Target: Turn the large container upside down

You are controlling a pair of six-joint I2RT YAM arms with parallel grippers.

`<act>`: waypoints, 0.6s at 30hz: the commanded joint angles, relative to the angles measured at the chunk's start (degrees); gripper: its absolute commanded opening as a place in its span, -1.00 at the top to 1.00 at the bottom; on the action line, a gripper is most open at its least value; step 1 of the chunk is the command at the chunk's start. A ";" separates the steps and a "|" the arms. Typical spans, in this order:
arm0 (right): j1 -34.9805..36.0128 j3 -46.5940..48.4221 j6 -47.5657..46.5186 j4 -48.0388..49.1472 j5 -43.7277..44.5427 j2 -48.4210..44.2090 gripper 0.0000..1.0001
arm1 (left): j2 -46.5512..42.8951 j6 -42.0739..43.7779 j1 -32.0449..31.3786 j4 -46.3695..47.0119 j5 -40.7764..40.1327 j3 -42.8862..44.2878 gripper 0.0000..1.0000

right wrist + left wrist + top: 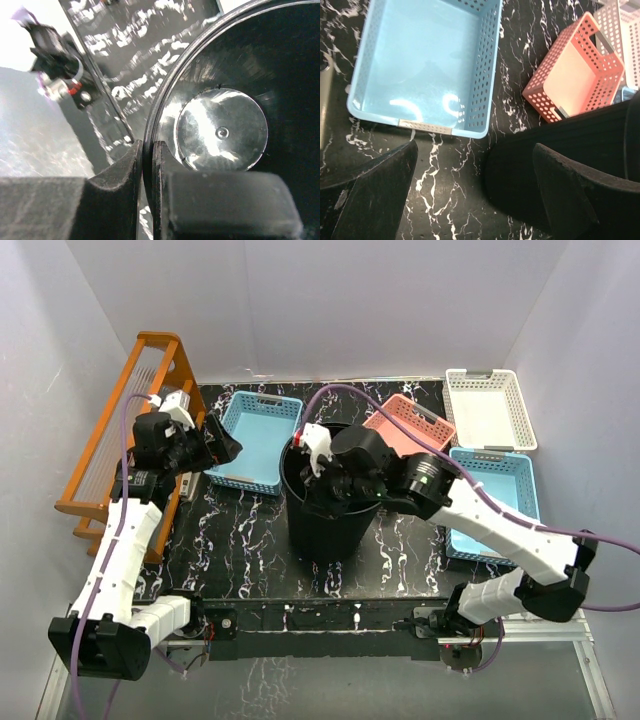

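Observation:
The large container (330, 520) is a tall black ribbed bucket standing upright, mouth up, at the middle of the table. My right gripper (318, 468) is shut on its rim: in the right wrist view the fingers (132, 170) pinch the rim wall, one outside and one inside, with the shiny bucket floor (220, 130) below. My left gripper (228, 448) is open and empty, to the left of the bucket; in the left wrist view its fingers (385, 190) straddle bare table beside the bucket's ribbed side (555, 150).
A blue basket (255, 440) lies behind my left gripper, a pink basket (410, 425) behind the bucket, a white basket (490, 408) at the back right, another blue basket (495, 500) under my right arm. An orange wooden rack (120, 430) stands at the left edge.

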 commanded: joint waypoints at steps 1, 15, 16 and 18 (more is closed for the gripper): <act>0.50 -4.93 12.43 21.74 -2.30 -9.64 1.00 | -0.86 2.13 -0.08 -4.68 -5.25 6.47 -0.97; 0.29 -33.81 37.75 48.63 7.08 -21.12 1.00 | -3.88 -0.68 -0.04 -4.10 -1.84 10.24 -0.97; 0.09 -35.51 38.89 48.49 8.89 -21.80 1.00 | -3.26 -0.23 -0.04 -4.83 0.03 10.67 -0.97; -0.37 -39.09 40.76 48.03 12.47 -23.16 1.00 | -2.10 0.33 -0.08 -5.88 6.30 11.01 -0.97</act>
